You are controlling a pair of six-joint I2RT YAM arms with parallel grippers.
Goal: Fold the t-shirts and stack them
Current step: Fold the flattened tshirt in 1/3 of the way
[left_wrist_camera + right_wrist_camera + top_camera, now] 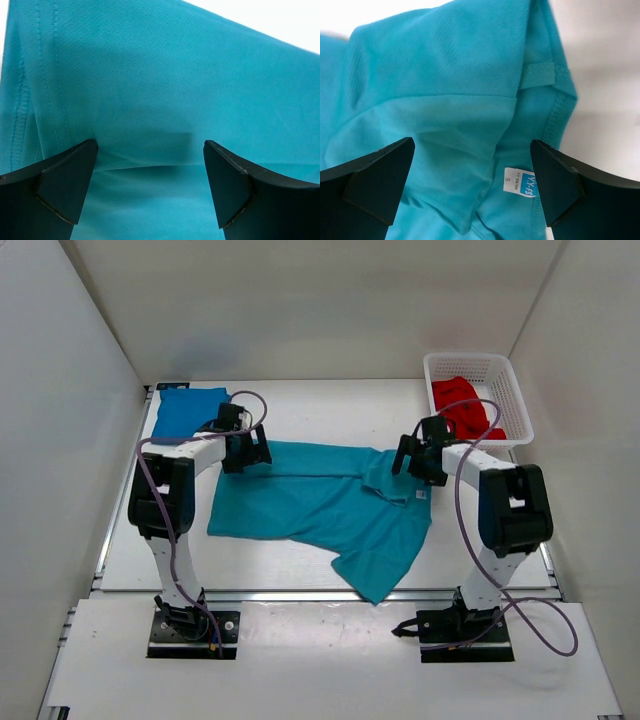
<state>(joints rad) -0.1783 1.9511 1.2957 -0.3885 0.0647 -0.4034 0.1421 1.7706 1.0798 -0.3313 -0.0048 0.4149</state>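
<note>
The left claw (150, 150) and right claw (472, 150) hang wide open over the teal shirt (300, 505) spread mid-frame on the surface (270, 560); soft and limp, it is likely best pinched at hem and collar.

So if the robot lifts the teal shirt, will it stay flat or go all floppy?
Probably floppy: the teal shirt lies in soft wrinkles, collar folded over. The cloth looks thin, so likely light and droopy. Pushed, it would probably bunch up, not slide.
</note>
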